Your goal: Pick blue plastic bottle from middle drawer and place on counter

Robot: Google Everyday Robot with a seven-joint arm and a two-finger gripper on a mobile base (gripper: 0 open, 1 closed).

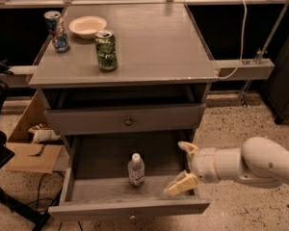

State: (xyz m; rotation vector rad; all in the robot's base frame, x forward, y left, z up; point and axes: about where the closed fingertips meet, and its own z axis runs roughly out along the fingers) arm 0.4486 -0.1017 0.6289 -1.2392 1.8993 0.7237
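We see the small clear plastic bottle with a white cap (136, 170) standing upright on the floor of the pulled-out wide grey wooden drawer (130, 207). Our gripper (185, 166) hangs over the drawer's right end, its two pale fingers (182, 184) spread apart and empty. The bottle stands to their left, near but not touching and not between them. On the grey wooden surface (154, 42) above stand a green drink can (106, 50), a blue-and-silver can (57, 30) and a white bowl (87, 26).
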